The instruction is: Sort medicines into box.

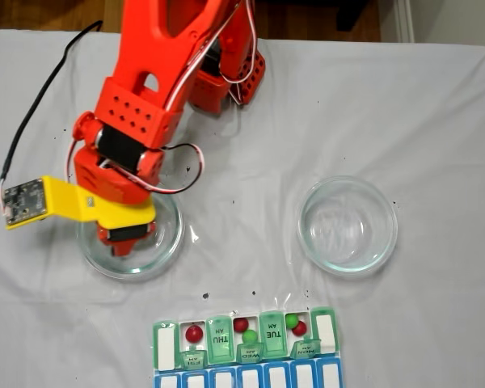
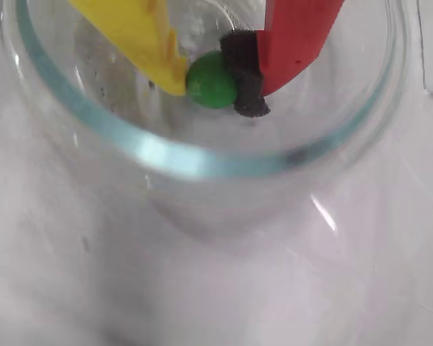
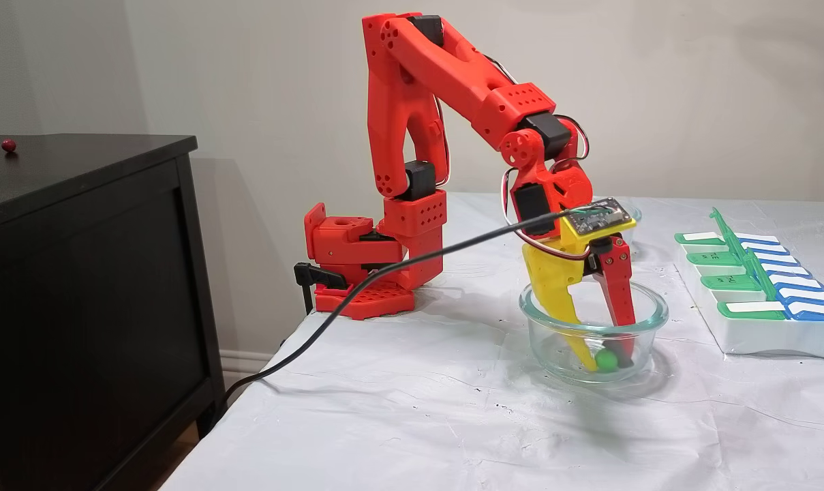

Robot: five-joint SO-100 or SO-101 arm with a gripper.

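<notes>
1. At the far left of a fixed view, a dark red ball (image 3: 8,144) lies on a black cabinet (image 3: 78,170), well apart from the table
2. Left of centre in a fixed view from above, the orange arm (image 1: 158,89) reaches down into a glass dish (image 1: 168,242); here the arm hides the fingertips
3. The wrist view shows the gripper (image 2: 213,83) clamped on a green ball (image 2: 211,81), pinched between the yellow finger (image 2: 141,36) and the black pad (image 2: 244,76) of the red finger, low inside the dish (image 2: 166,155)
4. Right of centre from above, a second glass dish (image 1: 388,234) stands alone
5. Along the bottom edge, the pill box (image 1: 166,347) shows green lids reading THU AM, TUE AM and WED AM; open compartments hold three red balls (image 1: 194,332) and two green balls (image 1: 249,335)
6. The blue row (image 1: 250,377) sits below the green one
</notes>
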